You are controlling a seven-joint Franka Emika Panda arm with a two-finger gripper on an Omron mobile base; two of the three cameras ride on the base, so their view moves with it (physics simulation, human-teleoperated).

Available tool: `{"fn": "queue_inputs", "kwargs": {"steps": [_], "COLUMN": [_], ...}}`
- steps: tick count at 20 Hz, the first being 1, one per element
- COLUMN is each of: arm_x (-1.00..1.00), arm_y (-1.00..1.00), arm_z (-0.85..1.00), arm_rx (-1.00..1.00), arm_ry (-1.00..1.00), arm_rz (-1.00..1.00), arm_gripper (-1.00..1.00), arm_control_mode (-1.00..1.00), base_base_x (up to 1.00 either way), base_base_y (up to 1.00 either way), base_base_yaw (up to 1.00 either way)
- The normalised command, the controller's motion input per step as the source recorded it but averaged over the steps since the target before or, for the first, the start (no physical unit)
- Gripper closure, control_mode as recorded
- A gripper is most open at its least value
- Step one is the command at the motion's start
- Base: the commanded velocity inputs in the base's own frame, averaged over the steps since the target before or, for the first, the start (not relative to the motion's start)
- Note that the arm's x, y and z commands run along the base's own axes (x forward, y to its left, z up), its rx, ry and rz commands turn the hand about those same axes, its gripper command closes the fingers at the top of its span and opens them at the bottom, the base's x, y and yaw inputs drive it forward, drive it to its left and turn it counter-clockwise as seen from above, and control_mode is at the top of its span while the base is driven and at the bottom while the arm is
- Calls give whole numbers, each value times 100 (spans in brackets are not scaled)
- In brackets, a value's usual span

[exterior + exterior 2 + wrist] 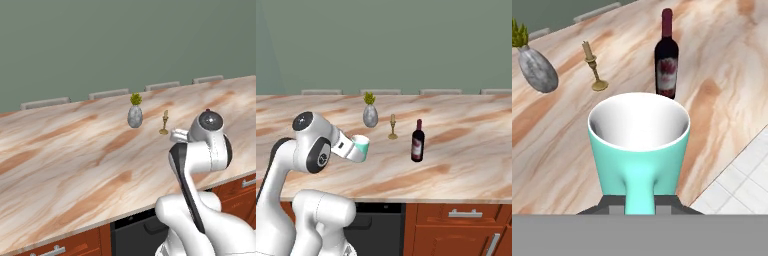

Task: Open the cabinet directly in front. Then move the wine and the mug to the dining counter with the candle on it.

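mug held over the counter edge

the gripper (358, 150) is clamped on the handle of the teal mug (639, 145), held above the near edge of the marble dining counter (466, 165). the wine bottle (417, 141) stands upright on it, near the candle (392, 127) and vase (370, 114).

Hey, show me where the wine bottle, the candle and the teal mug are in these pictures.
wine bottle (417, 142), right base view, on its red-and-white label.
candle (392, 128), right base view, on the brass stem.
teal mug (639, 160), hand view, on the outer wall above the handle.
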Motion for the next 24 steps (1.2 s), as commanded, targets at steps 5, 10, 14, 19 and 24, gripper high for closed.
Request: {"fn": "queue_inputs", "kwargs": {"steps": [5,10,14,19,24], "arm_x": [30,42,46,44,44], "arm_y": [-4,0,0,0,0], "arm_z": [-32,-30,-25,-20,-14], "arm_rx": [0,0,0,0,0], "arm_ry": [-1,-2,-1,0,0], "arm_rz": [0,0,0,0,0], "arm_gripper": [100,100,100,100,100], "arm_control_mode": [-100,-100,-100,-100,-100], "base_base_x": [0,0,0,0,0], "base_base_y": [0,0,0,0,0], "base_base_yaw": [0,0,0,0,0]}}
